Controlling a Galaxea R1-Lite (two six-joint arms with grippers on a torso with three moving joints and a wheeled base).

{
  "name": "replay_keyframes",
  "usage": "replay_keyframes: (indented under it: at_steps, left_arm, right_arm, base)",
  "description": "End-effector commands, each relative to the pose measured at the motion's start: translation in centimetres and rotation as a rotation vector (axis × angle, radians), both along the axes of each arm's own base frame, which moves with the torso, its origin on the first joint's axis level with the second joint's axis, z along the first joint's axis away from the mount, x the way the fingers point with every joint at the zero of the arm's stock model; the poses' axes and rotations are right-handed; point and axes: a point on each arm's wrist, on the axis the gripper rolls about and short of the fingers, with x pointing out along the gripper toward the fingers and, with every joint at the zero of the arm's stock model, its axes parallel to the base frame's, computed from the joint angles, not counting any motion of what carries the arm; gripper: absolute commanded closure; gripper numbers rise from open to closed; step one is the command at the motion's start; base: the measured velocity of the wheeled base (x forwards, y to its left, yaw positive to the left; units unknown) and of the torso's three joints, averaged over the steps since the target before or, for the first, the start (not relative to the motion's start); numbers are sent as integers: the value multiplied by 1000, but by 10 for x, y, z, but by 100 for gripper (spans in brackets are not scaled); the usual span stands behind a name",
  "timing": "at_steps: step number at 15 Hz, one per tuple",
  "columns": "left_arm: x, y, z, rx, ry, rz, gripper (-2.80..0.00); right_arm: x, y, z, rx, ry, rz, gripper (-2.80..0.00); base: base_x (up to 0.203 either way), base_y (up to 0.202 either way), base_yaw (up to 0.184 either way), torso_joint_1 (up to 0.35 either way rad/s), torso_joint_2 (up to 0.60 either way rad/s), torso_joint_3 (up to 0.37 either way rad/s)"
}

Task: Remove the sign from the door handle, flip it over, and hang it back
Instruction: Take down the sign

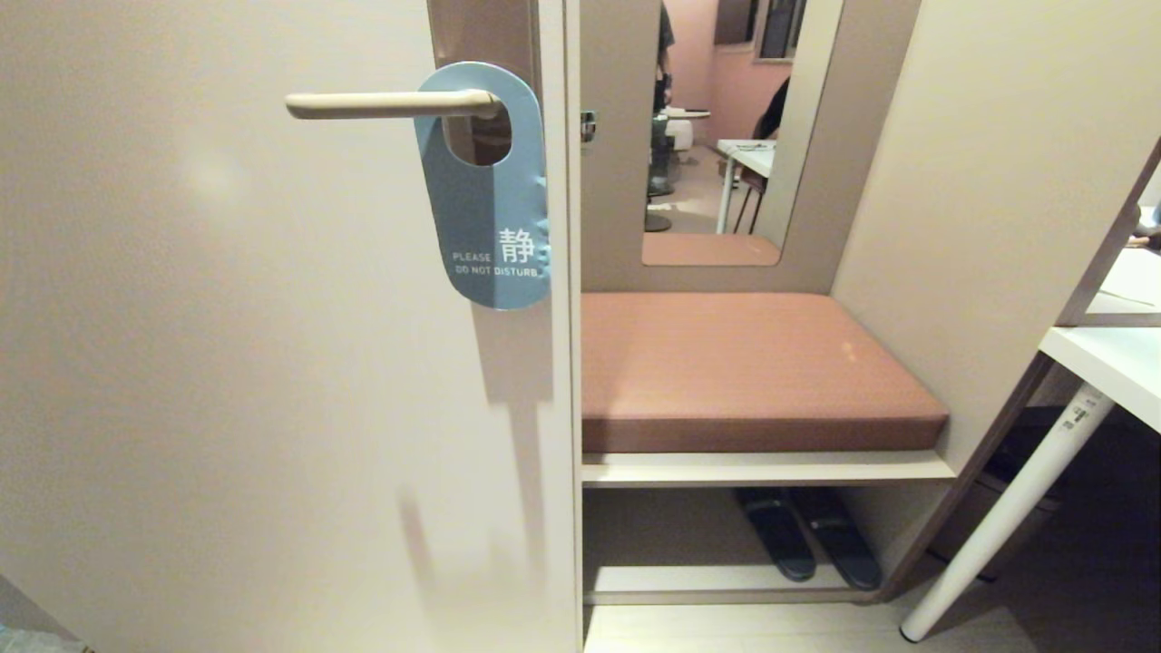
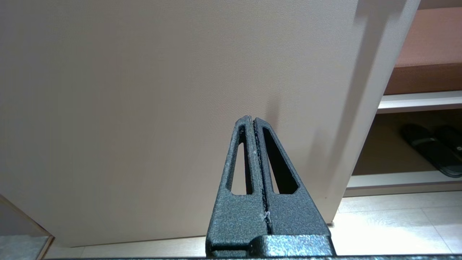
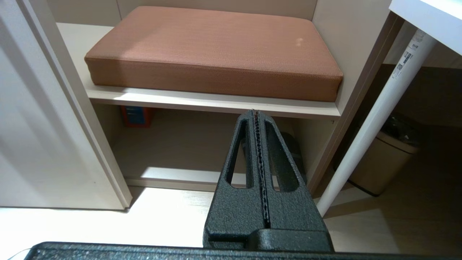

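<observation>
The sign [image 1: 485, 195] (blue-grey face outward) hangs on the door handle [image 1: 390, 104], apparently well above both grippers; left gripper [image 2: 252, 119] and right gripper [image 3: 255, 112] are closed, empty.

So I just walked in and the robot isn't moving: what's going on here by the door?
Nothing is being handled yet. The sign hangs on the door handle, blue-grey "PLEASE DO NOT DISTURB" face outward. Neither arm shows in the head view. The left gripper is shut and empty, low in front of the door; the right gripper is shut and empty too, facing the cushioned bench. The flip has not started.
</observation>
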Motion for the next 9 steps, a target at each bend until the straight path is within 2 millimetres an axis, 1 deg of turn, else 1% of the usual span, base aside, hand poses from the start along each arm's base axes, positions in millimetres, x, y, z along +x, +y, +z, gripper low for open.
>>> replay_keyframes:
  at_steps: [1, 6, 7, 9]
  left_arm:
    - [0, 0, 0, -1, 1, 1, 0]
    - [0, 0, 0, -1, 1, 2, 0]
    - [0, 0, 0, -1, 1, 2, 0]
    - [0, 0, 0, -1, 2, 2, 0]
  right_arm:
    - [0, 0, 0, 0, 1, 0, 0]
    - [0, 0, 0, 0, 1, 1, 0]
    - [0, 0, 0, 0, 1, 0, 0]
    - [0, 0, 0, 0, 1, 0, 0]
  base:
    - [0, 0, 0, 0, 0, 0]
    - [0, 0, 0, 0, 0, 0]
    - [1, 109, -1, 2, 3, 2]
    - [0, 180, 0, 2, 5, 0]
